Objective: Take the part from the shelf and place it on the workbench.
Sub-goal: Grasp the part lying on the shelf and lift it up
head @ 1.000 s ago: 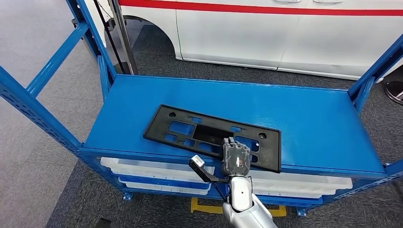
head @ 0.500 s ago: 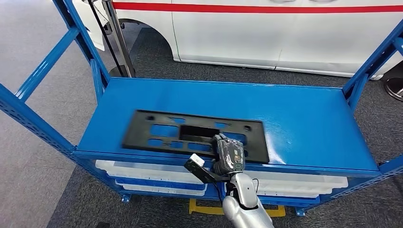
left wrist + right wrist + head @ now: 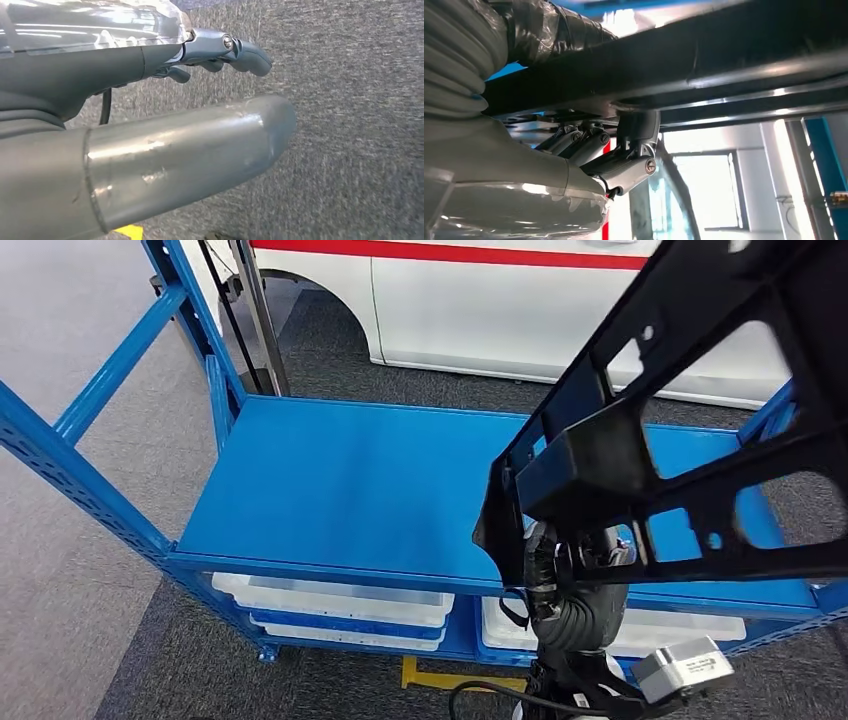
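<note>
Head view, left to right. A blue shelf (image 3: 330,480) spans the frame, its top deck showing as a bare blue surface at centre left. On the level beneath it, at the lower centre of the frame, sit white trays (image 3: 330,600); their contents cannot be made out. A white vehicle with a red stripe (image 3: 480,300) fills the upper centre, standing on grey carpet (image 3: 80,640).

At the right of the frame, the black part (image 3: 690,440), a flat slotted panel with a boxy middle section, is raised off the shelf and tilted up close to the camera, reaching from the lower centre right to the upper right corner. The right robot hand (image 3: 570,560) grips its lower edge at the lower right of the frame; in the right wrist view its fingers (image 3: 624,165) are curled against the panel's underside.

In the left wrist view the left robot hand (image 3: 165,100) hangs over the carpet, thumb and fingers apart, holding nothing.
</note>
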Available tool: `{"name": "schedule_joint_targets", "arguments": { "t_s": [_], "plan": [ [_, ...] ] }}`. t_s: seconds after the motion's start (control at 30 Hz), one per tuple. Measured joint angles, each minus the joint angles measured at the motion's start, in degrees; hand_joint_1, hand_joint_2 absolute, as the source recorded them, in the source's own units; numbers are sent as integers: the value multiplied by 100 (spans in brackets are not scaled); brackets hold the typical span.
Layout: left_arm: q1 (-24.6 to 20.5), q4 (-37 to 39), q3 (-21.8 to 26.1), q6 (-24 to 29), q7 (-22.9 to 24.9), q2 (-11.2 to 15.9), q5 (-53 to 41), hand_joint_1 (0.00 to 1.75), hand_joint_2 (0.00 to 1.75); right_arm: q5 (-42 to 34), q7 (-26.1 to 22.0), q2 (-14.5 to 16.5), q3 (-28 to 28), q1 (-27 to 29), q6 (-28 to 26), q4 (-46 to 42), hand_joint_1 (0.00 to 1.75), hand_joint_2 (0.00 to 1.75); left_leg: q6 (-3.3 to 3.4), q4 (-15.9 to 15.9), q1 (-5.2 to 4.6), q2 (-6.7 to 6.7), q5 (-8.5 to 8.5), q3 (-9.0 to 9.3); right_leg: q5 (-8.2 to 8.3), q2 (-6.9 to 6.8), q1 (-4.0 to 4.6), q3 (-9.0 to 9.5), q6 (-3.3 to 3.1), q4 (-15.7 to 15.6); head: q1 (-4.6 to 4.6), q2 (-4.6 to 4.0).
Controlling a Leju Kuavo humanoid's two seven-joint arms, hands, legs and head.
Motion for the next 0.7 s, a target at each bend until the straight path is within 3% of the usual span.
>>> {"name": "schedule_joint_targets", "arguments": {
  "t_s": [0.07, 0.2, 0.27, 0.33, 0.37, 0.4, 0.43, 0.47, 0.53, 0.57, 0.7],
  "plan": [
    [-10, 0, 13, -9, 0, -26, -7, 0, 0, 21, -1, -9, 4, 36, -7, -97, 175, 175, -41, 3, -12, -11, -11, -1, 114, 4, 29, 202, -44, -451, -1, 0],
    [-16, 0, 19, -11, 3, -47, -53, 0, 0, 44, 2, -18, 5, 110, -14, -219, 175, 175, -166, 55, -9, -3, -83, -21, 137, 8, 8, 234, -119, -569, -2, 0],
    [-22, 0, 22, -5, 12, -56, -39, 0, 0, 19, 27, -18, 4, 138, -22, -251, 175, 175, -206, 496, 1, 2, -365, -216, 161, -9, -19, 263, -176, -621, -3, 0],
    [-19, 0, 32, 1, 39, -62, -30, 0, 0, -89, 81, -18, -1, 196, -3, -260, 175, 175, -238, 1224, 6, 4, -700, -563, 153, -17, -9, 255, -207, -610, -4, 0],
    [-15, 0, 43, 7, 61, -62, -32, 0, 0, -153, 109, -18, -4, 238, 16, -259, 175, 175, -249, 1467, 8, 4, -755, -686, 146, -17, -3, 251, -213, -600, -5, 0],
    [-13, 0, 56, 12, 76, -62, -35, 0, 0, -203, 131, -18, -9, 276, 36, -259, 175, 175, -251, 1512, 8, 5, -700, -716, 137, -15, 1, 251, -216, -588, -5, 0],
    [-12, 0, 70, 16, 88, -62, -36, 0, 0, -235, 144, -18, -14, 305, 46, -259, 175, 175, -243, 1330, 8, 5, -538, -638, 127, -10, 4, 257, -213, -577, -5, 0],
    [-15, 0, 84, 19, 95, -62, -36, 0, 0, -249, 149, -18, -19, 323, 49, -260, 175, 175, -225, 961, 7, 6, -311, -465, 113, -5, 6, 268, -204, -567, -5, 0],
    [-24, 0, 105, 24, 98, -61, -36, 0, 0, -266, 151, -18, -26, 338, 52, -261, 175, 175, -168, 248, -17, 7, -36, -115, 87, 2, 24, 278, -171, -542, -5, 0],
    [-28, 0, 112, 27, 99, -61, -36, 0, 0, -271, 153, -18, -28, 345, 55, -261, 175, 175, -142, 54, -33, 6, 8, -25, 81, 2, 31, 272, -149, -532, -4, 0],
    [-26, 0, 123, 31, 101, -72, -39, 0, 0, -274, 156, -19, -33, 369, 75, -275, 175, 175, -43, -81, -17, 11, 47, 12, 43, 4, 34, 247, -37, -489, -3, 0]
  ]
}}
